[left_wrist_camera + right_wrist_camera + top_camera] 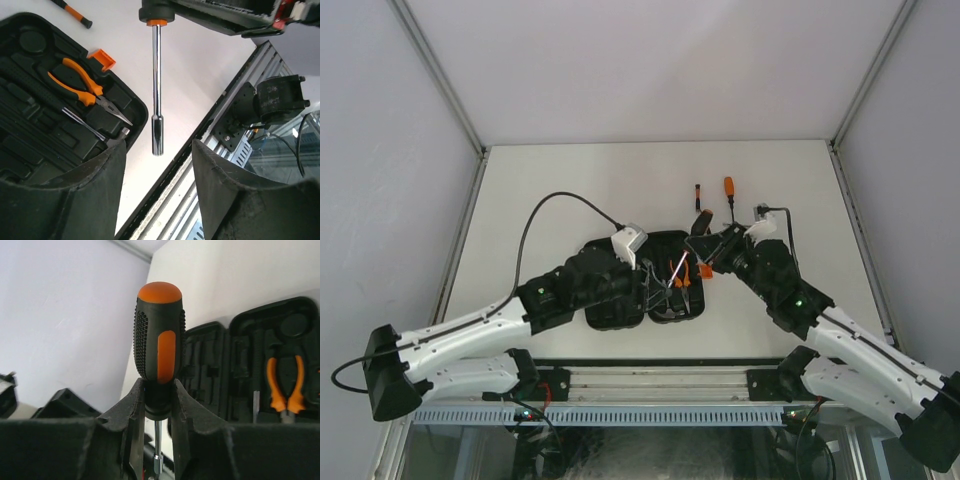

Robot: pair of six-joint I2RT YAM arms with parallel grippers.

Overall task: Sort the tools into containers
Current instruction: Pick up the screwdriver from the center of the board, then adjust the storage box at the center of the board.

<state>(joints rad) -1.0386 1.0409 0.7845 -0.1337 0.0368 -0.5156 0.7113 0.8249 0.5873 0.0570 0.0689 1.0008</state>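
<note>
This looks like a robotics laboratory cell rather than a home or a shop: a bare white table [620, 180] is closed in on three sides by plain pale panels [380, 150], with metal posts [442, 85] in the corners. A left arm [460, 340] and a right arm [865, 345], both white and black, are bolted to an aluminium rail [660, 380] at the near edge. Below it runs a slotted strip [620, 413], perhaps a cable duct, and a black cable [560, 195] lies loose over the table.

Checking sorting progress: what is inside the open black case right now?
Orange-handled pliers lie in the case, with a thin black-handled tool beside them. Other visible slots look empty; the left gripper hides part of the case's left side.
</note>
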